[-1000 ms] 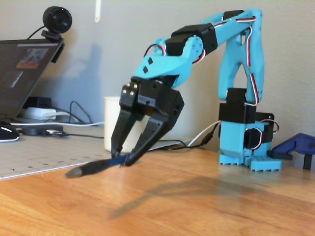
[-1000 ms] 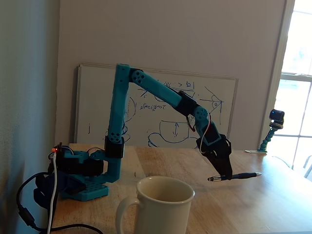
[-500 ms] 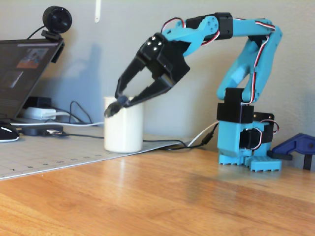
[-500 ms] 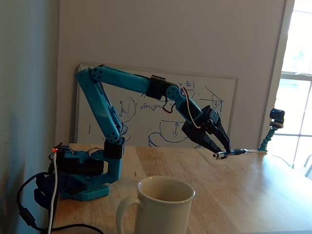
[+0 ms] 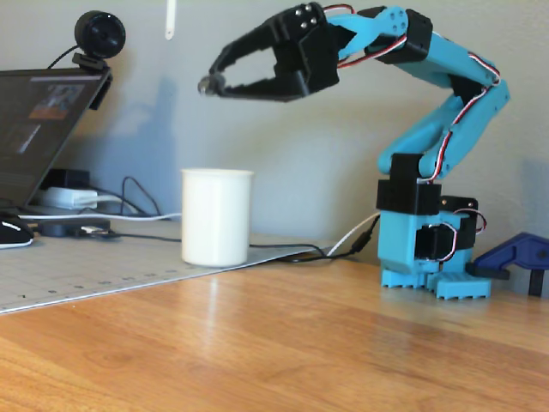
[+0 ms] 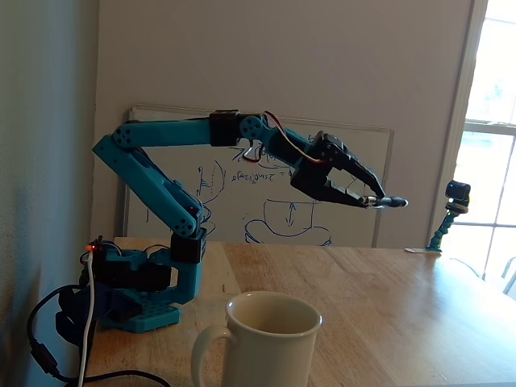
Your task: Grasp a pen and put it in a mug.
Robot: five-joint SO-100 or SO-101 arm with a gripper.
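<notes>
White mug [image 5: 216,216] stands on the table [image 5: 283,335]. Fingers [image 5: 209,84], high at its 12 o'clock, are clamped on the pen [image 6: 390,202]: light, stiff, slippery, and held near one end, I judge.

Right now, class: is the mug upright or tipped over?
Upright: the mug stands on its base on the table, mouth facing up.

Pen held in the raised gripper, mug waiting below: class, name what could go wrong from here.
1. The gripper pinches the pen near its fingertips, and the pen lies roughly level; dropped like that, it might land across the mug rim instead of going in.
2. The gripper hangs well above the mug; released from this height, the pen could bounce out.
3. A cable lies right beside the mug, and a low sweep might snag it.
</notes>
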